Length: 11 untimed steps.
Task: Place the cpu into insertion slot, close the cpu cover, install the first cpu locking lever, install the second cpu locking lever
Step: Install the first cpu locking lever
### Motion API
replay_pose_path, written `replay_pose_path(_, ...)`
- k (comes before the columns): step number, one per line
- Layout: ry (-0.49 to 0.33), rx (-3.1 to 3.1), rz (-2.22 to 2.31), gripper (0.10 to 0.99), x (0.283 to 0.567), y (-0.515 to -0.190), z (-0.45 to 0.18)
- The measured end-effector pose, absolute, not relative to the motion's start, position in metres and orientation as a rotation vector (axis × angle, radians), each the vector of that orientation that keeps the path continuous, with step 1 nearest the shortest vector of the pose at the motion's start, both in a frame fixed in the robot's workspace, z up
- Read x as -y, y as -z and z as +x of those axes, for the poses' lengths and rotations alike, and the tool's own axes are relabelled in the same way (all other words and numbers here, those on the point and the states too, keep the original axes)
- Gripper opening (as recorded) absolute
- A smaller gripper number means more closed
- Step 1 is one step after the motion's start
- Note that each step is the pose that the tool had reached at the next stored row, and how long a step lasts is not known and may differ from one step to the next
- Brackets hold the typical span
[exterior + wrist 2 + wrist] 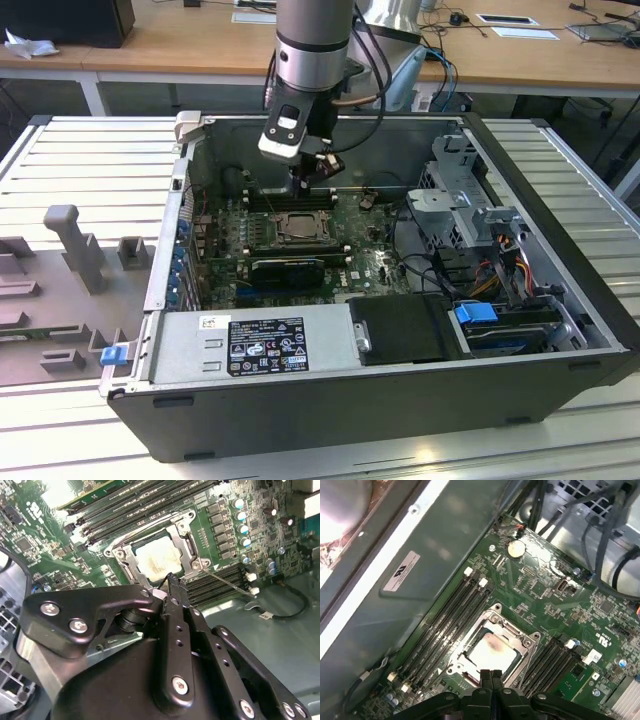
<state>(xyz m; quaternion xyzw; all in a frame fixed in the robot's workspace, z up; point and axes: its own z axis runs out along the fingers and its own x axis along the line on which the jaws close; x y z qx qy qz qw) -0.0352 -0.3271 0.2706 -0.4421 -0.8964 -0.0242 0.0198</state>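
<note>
The cpu (489,651) lies flat in the insertion slot (298,228), its pale top showing in both wrist views (159,559). The cpu cover (506,629) lies closed around it as a metal frame (186,536). One thin wire locking lever (227,582) sticks out from a socket corner, raised off the board. My gripper (490,676) hangs just above the socket's edge with both fingers pressed together and nothing between them. The exterior view has the gripper (303,186) over the far side of the socket, and its black fingers (171,592) end short of the frame's rim.
Long black memory slots (451,611) flank the socket on both sides. The case wall (415,565) rises close beyond them. Cables and a drive cage (470,215) fill the exterior view's right, and a power supply (265,345) closes the near side. A loose black cable (285,611) lies on the case floor.
</note>
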Motion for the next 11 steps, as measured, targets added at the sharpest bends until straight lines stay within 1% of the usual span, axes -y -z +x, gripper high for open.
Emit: replay_pose_path(11,0.070,2.887,-1.126,0.106,0.3271,-0.2706,-0.0352)
